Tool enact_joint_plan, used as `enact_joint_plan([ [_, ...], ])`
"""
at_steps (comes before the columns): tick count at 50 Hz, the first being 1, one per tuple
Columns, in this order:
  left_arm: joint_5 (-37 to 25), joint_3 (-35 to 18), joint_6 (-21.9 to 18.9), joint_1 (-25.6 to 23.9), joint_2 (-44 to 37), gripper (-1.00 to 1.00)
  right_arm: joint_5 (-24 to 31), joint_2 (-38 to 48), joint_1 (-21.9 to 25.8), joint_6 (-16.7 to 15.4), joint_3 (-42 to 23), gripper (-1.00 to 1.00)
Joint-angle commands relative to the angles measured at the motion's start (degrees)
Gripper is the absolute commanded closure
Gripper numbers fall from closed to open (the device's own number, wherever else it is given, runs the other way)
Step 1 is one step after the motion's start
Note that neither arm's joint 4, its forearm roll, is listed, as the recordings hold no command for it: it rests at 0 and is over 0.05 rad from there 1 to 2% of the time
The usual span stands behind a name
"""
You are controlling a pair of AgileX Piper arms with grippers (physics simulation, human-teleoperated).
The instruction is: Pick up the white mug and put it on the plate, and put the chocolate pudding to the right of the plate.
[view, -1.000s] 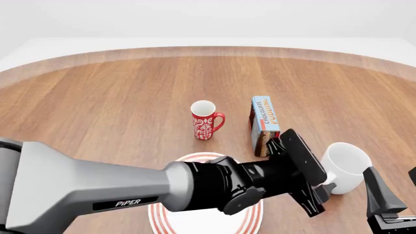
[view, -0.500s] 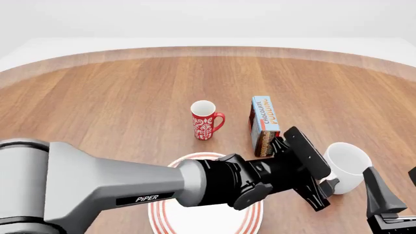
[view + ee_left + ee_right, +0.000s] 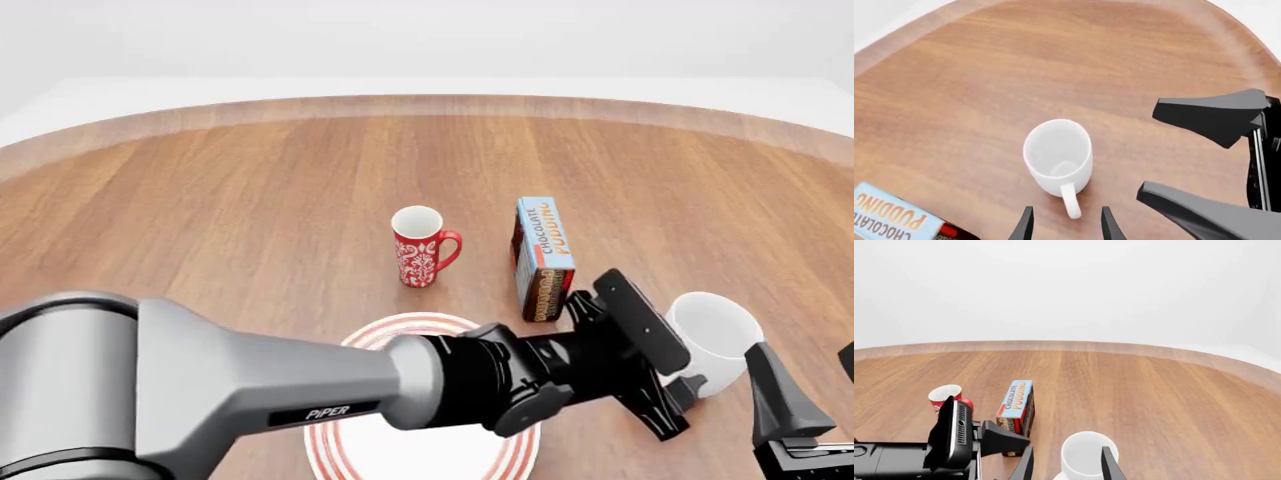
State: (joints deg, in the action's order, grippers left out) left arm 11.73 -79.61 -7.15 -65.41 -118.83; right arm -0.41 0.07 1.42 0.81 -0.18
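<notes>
The white mug (image 3: 1058,157) is lined up, its handle (image 3: 1071,201) just ahead of the left gripper (image 3: 1066,226), jaws spread apart. The right gripper (image 3: 1066,465) is held apart too. An off-centre close could tip the mug.

The left arm (image 3: 200,385) is a grey tube marked "PIPER" in white, ending in a glossy black wrist and tapered black fingers (image 3: 1214,117)
</notes>
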Motion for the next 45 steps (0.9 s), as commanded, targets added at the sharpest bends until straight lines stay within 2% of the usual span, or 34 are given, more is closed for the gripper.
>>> enact_joint_plan([
  [1,-0.2,-1.2,0.9,-0.4,-1.3,-1.0,0.0,0.0,0.0,0.0,0.0,-1.0],
  [26,-2.6,-7.0,1.2,0.6,-6.9,-1.0,0.0,0.0,0.0,0.0,0.0,-1.0],
  [45,-2.4,-8.0,2.5,-0.4,-9.2,-1.0,0.0,0.0,0.0,0.0,0.0,-1.0],
])
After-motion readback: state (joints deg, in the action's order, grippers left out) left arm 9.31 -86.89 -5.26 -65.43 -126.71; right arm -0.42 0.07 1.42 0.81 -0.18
